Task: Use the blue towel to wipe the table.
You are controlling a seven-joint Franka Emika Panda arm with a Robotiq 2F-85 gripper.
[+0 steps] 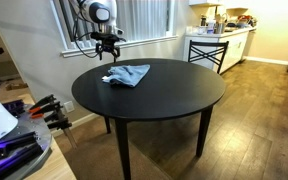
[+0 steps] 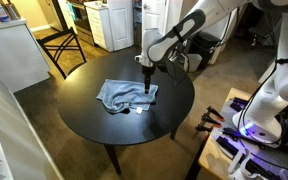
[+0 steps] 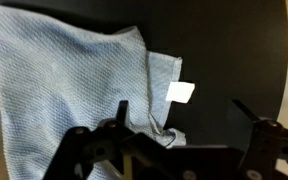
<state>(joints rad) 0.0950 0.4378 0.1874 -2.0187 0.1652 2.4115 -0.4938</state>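
From where I stand, the tool [image 2: 147, 86] hangs with its jaws spread wide and nothing in them, just above one edge of the towel [image 2: 122, 96]. The towel lies rumpled on the surface [image 2: 94, 128], toward the side nearest the arm. In the wrist view its white tag [image 3: 181, 92] sits between the jaws, and most of the cloth runs off to one side of them. I'd guess a straight drop would catch that hem, not the middle.
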